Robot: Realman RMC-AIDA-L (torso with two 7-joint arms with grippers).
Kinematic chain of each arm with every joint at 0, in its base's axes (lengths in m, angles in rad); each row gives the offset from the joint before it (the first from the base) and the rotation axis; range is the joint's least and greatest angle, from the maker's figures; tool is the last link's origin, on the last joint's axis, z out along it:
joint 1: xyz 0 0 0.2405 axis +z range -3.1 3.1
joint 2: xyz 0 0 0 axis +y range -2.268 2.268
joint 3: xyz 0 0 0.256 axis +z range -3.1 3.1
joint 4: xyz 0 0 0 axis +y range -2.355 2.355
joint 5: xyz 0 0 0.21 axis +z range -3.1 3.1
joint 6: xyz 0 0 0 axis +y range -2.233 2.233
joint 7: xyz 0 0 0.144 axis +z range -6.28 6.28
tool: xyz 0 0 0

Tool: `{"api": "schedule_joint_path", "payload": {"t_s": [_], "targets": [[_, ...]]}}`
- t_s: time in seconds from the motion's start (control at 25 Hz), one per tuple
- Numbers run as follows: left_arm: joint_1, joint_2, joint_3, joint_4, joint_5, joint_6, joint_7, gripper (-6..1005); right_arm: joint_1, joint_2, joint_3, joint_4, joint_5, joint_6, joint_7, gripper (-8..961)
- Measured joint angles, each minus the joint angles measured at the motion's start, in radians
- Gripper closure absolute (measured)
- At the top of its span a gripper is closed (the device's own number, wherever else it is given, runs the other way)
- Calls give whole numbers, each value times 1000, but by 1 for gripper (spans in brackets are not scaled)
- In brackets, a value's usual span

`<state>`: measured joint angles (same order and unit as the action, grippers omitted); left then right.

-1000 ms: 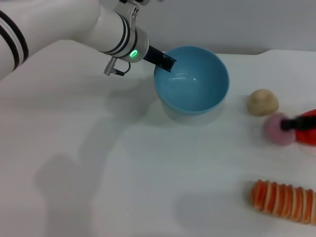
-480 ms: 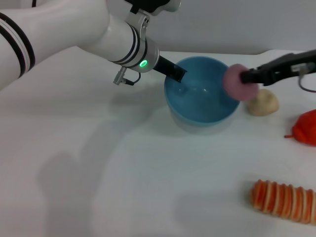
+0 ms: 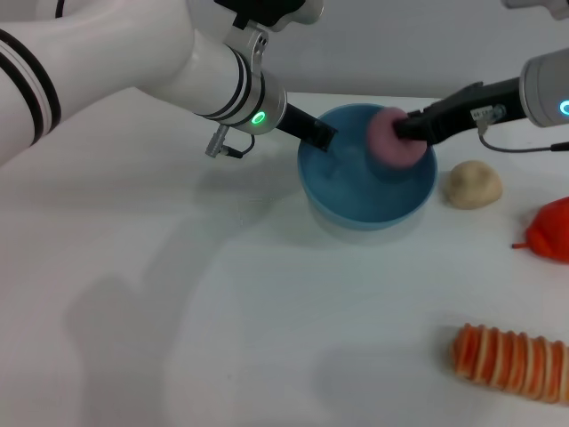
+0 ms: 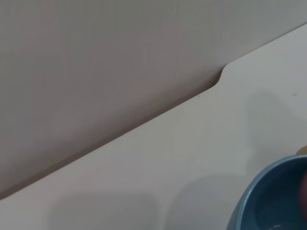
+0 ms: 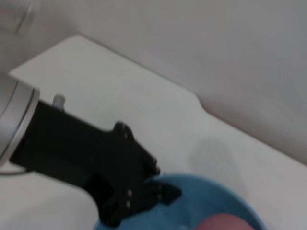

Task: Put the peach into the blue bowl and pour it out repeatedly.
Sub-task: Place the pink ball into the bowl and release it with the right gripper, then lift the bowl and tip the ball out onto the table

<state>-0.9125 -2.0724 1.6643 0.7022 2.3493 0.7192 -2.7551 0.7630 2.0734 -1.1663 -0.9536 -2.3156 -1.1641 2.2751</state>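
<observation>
The blue bowl (image 3: 356,191) stands upright on the white table, mid-back. My left gripper (image 3: 318,136) is shut on the bowl's left rim; it also shows in the right wrist view (image 5: 144,194). My right gripper (image 3: 404,132) is shut on the pink peach (image 3: 389,140) and holds it above the bowl's inside, near its right rim. The bowl's rim shows in the left wrist view (image 4: 259,191) and in the right wrist view (image 5: 201,184), where the peach's top (image 5: 225,223) peeks in.
A beige lumpy ball (image 3: 473,184) lies right of the bowl. A red-orange item (image 3: 549,229) sits at the right edge. An orange ridged piece (image 3: 511,361) lies at the front right. The table's back edge and grey wall (image 4: 120,62) are behind.
My right gripper has lifted the peach off the table at the right and carried it left, to above the bowl. My left arm has shifted the bowl slightly right.
</observation>
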Motion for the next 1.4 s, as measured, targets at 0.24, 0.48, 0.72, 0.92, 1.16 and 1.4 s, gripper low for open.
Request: {"api": "schedule_joint_path", "payload": {"t_s": [0.24, 0.48, 0.72, 0.92, 1.16, 1.4], "targets": [[2, 0, 0, -2, -7, -1, 1, 999, 1, 0, -8, 7, 25, 30, -7, 753], [4, 0, 0, -18, -7, -28, 1, 999, -35, 2, -12, -11, 26, 77, -42, 630], [4, 2, 0, -25, -11, -46, 22, 999, -215, 8, 3, -40, 221, 300, -347, 471], [1, 2, 0, -26, -12, -68, 41, 999, -378, 8, 21, 9, 715, 436, -810, 443], [-10, 0, 5, -23, -11, -90, 99, 999, -477, 3, 82, 255, 1323, 364, -1366, 443], [-43, 0, 57, 15, -1, -113, 179, 999, -483, -4, 201, 538, 1508, 125, -1580, 443]]}}
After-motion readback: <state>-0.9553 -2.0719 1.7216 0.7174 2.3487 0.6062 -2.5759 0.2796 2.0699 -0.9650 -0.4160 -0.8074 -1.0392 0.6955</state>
